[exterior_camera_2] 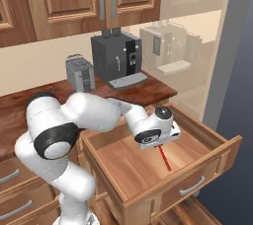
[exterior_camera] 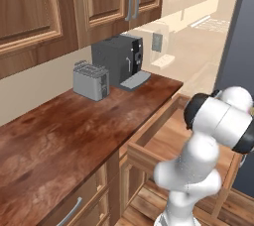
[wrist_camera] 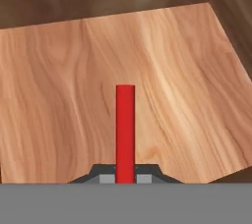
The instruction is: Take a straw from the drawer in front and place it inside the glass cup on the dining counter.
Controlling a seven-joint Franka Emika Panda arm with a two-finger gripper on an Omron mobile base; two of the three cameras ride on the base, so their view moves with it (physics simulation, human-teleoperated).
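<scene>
Straw (wrist_camera: 125, 129) is pinched between the gripper (wrist_camera: 125, 178) tips, jaws narrow on one end, the rest pointing down from the hand into the open drawer (exterior_camera_2: 207, 162); in the right base view its lower end sits near or on the drawer floor, we cannot tell which. We judge the step as lifting out: rise straight until the tip clears the drawer front. Keep well off the coffee machine (exterior_camera_2: 117, 58) behind the drawer, and hold the pinch firm so the straw does not swing.

drawer (exterior_camera_2: 129, 165): pale smooth wood | straw (wrist_camera: 125, 129): matt red | counter (exterior_camera: 64, 136): glossy reddish wood-grain
</scene>
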